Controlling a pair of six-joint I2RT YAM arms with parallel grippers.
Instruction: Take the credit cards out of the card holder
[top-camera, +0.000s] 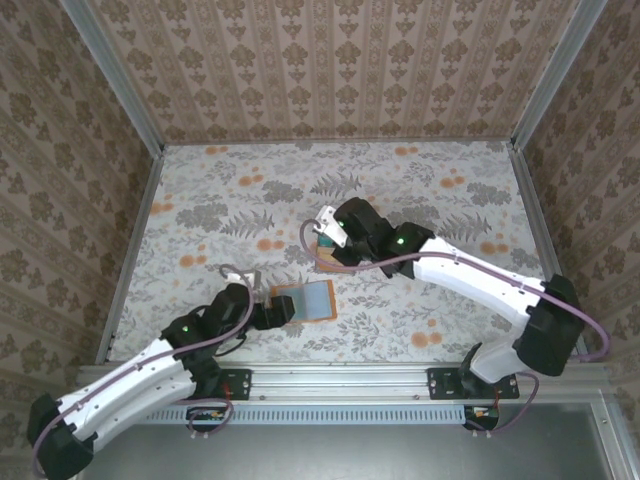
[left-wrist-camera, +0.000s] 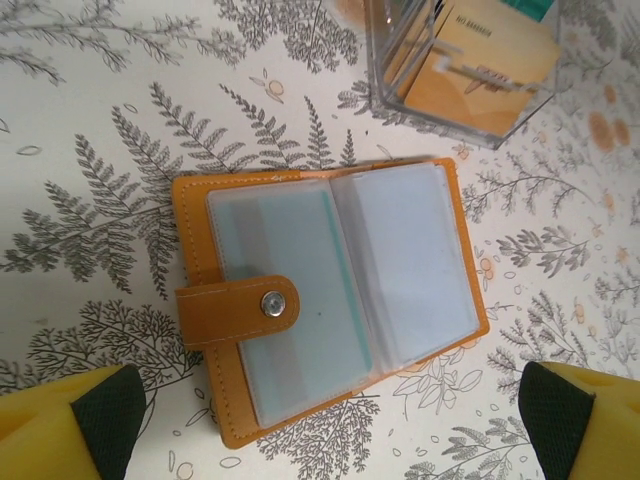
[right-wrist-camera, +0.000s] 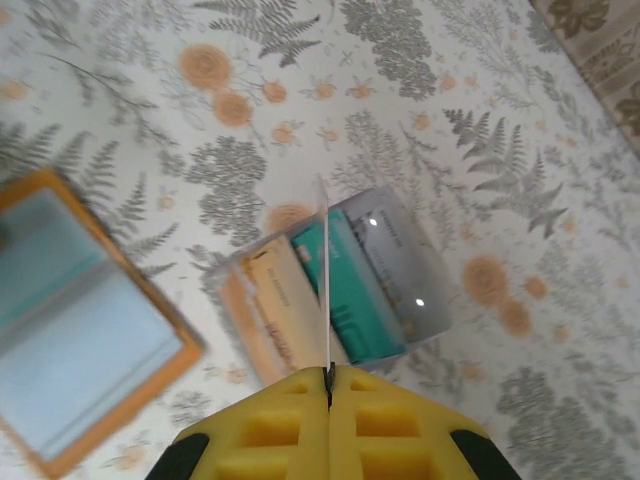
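Right jaws: pressed together on a thin card (right-wrist-camera: 326, 270), which is seen edge-on; its face colour cannot be told.
Held card position: upright over the clear box (left-wrist-camera: 385, 70), in line with the gap between the tan and teal cards inside it.
Clear box contents: tan card (right-wrist-camera: 272, 295), teal card (right-wrist-camera: 355, 295) and pale grey card (right-wrist-camera: 400, 260), leaning side by side.
Left jaws: spread wide and holding nothing. One yellow fingertip (left-wrist-camera: 60, 430) is at each lower corner of the left wrist view, above the counter (left-wrist-camera: 90, 120).
Card holder (left-wrist-camera: 330, 290): lies open and flat on the counter between the spread fingertips. The cover is orange and the snap tab (left-wrist-camera: 240, 310) is folded over the left page. A teal edge shows through the left clear sleeve.
Layout from above: the card holder (top-camera: 312, 298) is just ahead of the left jaws. The clear box (top-camera: 324, 243) is farther back beneath the right jaws, near the holder but apart from it.
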